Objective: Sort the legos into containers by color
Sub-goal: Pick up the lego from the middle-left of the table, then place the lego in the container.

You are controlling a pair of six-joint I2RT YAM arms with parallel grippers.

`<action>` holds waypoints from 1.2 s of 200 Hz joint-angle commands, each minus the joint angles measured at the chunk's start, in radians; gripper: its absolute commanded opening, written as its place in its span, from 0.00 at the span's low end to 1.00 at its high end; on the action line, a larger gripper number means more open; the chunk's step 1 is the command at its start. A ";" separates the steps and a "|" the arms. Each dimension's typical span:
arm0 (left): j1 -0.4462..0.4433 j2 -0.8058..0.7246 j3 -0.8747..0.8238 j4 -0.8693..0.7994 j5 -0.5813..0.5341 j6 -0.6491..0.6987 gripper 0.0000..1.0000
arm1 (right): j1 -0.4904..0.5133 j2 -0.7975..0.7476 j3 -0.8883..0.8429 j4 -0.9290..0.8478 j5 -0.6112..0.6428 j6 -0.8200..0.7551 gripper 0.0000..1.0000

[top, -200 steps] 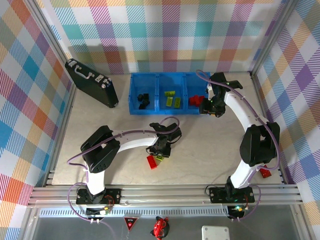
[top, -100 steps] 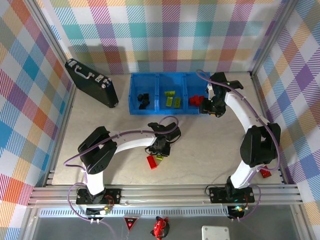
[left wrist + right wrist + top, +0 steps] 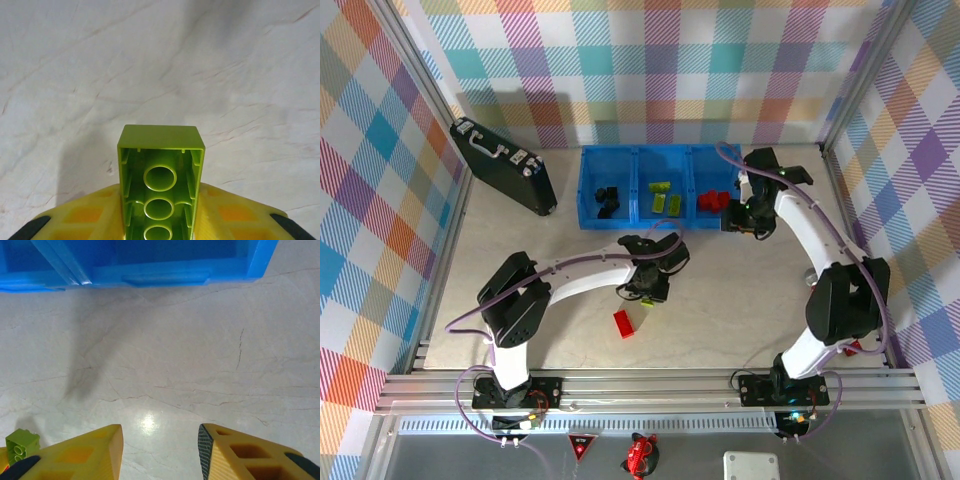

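A lime-green lego [image 3: 160, 165] is clamped between my left gripper's [image 3: 160, 220] yellow fingers, its hollow underside facing the camera, lifted off the table. In the top view that left gripper [image 3: 655, 277] hangs in front of the blue tray [image 3: 655, 222]. One red lego [image 3: 623, 323] lies on the table below it. The containers hold black legos [image 3: 608, 197] on the left, green legos [image 3: 663, 197] in the middle and red legos [image 3: 712, 200] on the right. My right gripper [image 3: 752, 222] [image 3: 160, 432] is open and holds nothing, just off the tray's front right corner [image 3: 260, 260].
A black case [image 3: 505, 165] lies at the back left. Another red brick [image 3: 853, 347] peeks out beside the right arm's base. A green brick [image 3: 22, 444] shows at the lower left edge of the right wrist view. Plaid walls enclose the table.
My left gripper closed on the green lego beside the red one, lifted it and moved toward the tray. The right gripper shifted slightly to the right.
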 commanded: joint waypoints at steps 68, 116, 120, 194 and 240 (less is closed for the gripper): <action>0.109 0.152 0.317 -0.083 0.016 0.184 0.36 | -0.001 -0.132 -0.079 -0.046 0.023 0.013 0.45; 0.188 0.213 0.466 -0.074 0.042 0.230 0.36 | -0.001 -0.187 -0.105 -0.070 0.045 0.016 0.46; 0.196 0.213 0.470 -0.065 0.045 0.231 0.36 | -0.001 -0.192 -0.106 -0.073 0.047 0.016 0.46; 0.295 0.259 0.533 0.145 0.101 0.244 0.36 | -0.001 -0.252 -0.145 -0.100 0.057 0.025 0.46; 0.312 0.329 0.616 0.254 0.062 0.295 0.35 | -0.001 -0.274 -0.154 -0.115 0.061 0.028 0.46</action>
